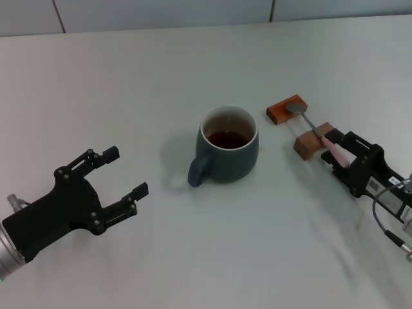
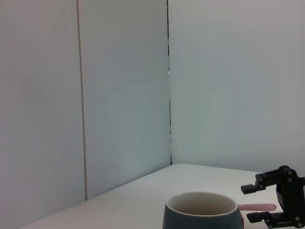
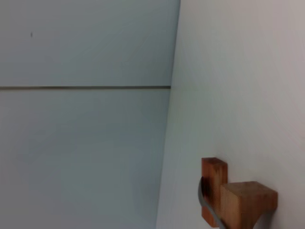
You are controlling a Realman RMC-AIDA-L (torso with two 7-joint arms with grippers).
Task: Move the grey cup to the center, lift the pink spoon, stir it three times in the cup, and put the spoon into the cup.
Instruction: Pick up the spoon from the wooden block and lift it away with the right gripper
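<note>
The grey cup (image 1: 226, 154) stands at the middle of the table with dark liquid inside and its handle toward my left arm; its rim also shows in the left wrist view (image 2: 200, 214). The pink spoon (image 1: 312, 123) lies across two orange-brown blocks to the right of the cup, metal bowl on the far block. My right gripper (image 1: 339, 153) is open, with its fingers on either side of the pink handle (image 2: 259, 207). My left gripper (image 1: 129, 171) is open and empty, raised at the left, apart from the cup.
The far block (image 1: 286, 109) and the near block (image 1: 314, 140) hold the spoon up off the table; both show in the right wrist view (image 3: 248, 202). The white table (image 1: 206, 58) meets a pale panelled wall behind.
</note>
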